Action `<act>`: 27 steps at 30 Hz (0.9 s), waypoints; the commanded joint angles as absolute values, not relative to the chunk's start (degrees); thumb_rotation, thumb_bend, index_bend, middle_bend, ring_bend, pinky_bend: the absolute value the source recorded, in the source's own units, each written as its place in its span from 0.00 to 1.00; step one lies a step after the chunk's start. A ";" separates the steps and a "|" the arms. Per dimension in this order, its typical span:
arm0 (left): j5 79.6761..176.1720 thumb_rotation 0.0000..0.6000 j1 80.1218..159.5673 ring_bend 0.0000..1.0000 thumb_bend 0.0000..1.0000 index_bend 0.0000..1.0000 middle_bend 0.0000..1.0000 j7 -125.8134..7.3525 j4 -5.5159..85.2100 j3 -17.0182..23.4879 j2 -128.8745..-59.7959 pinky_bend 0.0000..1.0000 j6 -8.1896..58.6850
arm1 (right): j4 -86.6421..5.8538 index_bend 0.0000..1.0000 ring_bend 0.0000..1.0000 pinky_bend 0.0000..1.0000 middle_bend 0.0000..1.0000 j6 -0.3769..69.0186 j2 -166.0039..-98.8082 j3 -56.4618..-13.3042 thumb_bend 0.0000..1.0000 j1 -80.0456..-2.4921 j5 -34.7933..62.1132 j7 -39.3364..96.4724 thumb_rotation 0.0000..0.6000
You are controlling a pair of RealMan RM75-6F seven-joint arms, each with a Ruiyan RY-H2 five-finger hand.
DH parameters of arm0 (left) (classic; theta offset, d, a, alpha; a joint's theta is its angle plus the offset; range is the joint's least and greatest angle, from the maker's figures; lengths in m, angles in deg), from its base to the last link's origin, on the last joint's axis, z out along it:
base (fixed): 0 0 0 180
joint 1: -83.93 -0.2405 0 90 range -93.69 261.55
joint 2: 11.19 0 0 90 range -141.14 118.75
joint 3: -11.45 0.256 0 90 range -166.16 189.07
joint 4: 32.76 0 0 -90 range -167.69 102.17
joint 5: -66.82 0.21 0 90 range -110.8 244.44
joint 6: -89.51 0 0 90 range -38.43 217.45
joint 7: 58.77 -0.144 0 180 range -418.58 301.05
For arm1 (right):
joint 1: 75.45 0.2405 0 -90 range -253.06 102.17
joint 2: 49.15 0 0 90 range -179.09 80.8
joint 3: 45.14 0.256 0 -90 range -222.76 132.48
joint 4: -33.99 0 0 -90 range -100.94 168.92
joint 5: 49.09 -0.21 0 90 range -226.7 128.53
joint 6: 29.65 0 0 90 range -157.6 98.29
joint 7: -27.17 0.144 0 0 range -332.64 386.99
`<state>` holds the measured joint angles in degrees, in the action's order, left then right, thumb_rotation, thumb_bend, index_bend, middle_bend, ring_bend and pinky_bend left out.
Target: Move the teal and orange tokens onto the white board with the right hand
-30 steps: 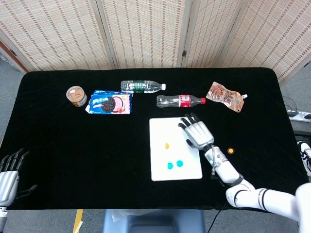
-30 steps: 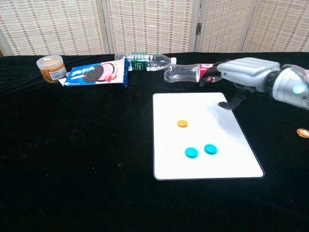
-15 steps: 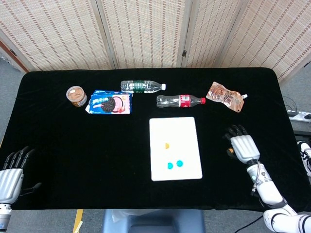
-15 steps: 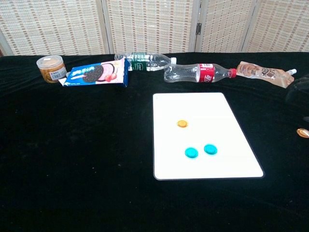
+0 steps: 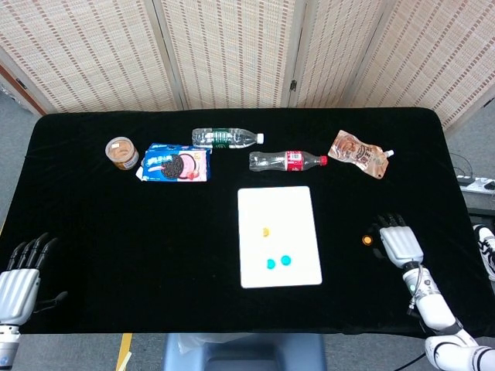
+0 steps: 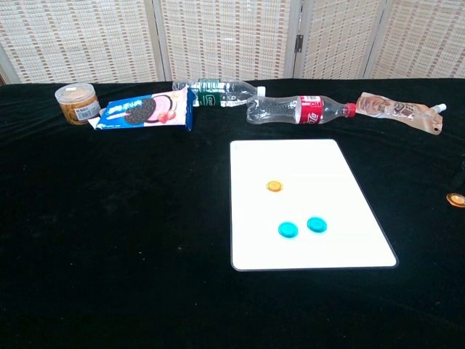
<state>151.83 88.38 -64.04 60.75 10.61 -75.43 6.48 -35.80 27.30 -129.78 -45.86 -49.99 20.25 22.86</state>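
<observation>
Black cloth covers the counter [image 5: 116, 255], backed by woven screens. White board [image 5: 278, 202] carries two teal tokens [image 5: 285, 260] and one orange token [image 5: 267, 232]; a second orange token [image 5: 366, 240] lies off the board, just beside the right hand [image 5: 400, 243], fingers apart, holding nothing. Left hand [image 5: 19, 274] hovers open at the near-left edge. Chest view shows neither hand.

On the black tabletop [image 6: 116, 240] lies the white board [image 6: 311, 166], carrying one orange token [image 6: 274, 186] and two teal tokens [image 6: 288, 230] side by side. Another orange token [image 6: 456, 198] sits off the board at the right edge.
</observation>
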 commanded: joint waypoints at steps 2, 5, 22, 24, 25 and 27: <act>151.82 1.00 88.25 0.00 0.12 0.00 0.00 -63.98 60.72 10.68 -75.36 0.00 6.33 | -33.98 0.35 0.04 0.00 0.16 26.20 -131.04 -45.12 0.44 -49.92 20.75 23.73 1.00; 151.69 1.00 88.09 0.00 0.12 0.00 0.00 -63.88 60.67 10.72 -75.28 0.00 6.19 | -33.16 0.36 0.04 0.00 0.16 25.71 -131.53 -44.66 0.44 -49.86 21.05 24.12 1.00; 151.29 1.00 88.01 0.00 0.12 0.00 0.00 -63.43 60.14 10.77 -75.50 0.00 6.45 | -32.24 0.40 0.04 0.00 0.17 24.32 -132.77 -43.18 0.44 -49.90 22.15 23.66 1.00; 151.29 1.00 88.02 0.00 0.12 0.00 0.00 -63.35 60.04 10.82 -75.54 0.00 6.53 | -32.21 0.42 0.04 0.00 0.18 24.16 -132.90 -43.02 0.44 -49.91 22.11 23.45 1.00; 151.28 1.00 88.00 0.00 0.12 0.00 0.00 -63.31 59.99 10.83 -75.56 0.00 6.53 | -32.18 0.43 0.04 0.00 0.18 24.11 -132.96 -42.94 0.44 -49.92 22.08 23.38 1.00; 151.22 1.00 87.96 0.00 0.12 0.00 0.00 -63.17 59.87 10.82 -75.60 0.00 6.52 | -32.03 0.45 0.05 0.00 0.18 24.13 -133.14 -42.71 0.44 -49.95 22.00 23.15 1.00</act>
<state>151.23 87.97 -63.18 59.88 10.82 -75.59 6.52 -32.06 24.12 -133.10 -42.75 -49.94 22.03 23.18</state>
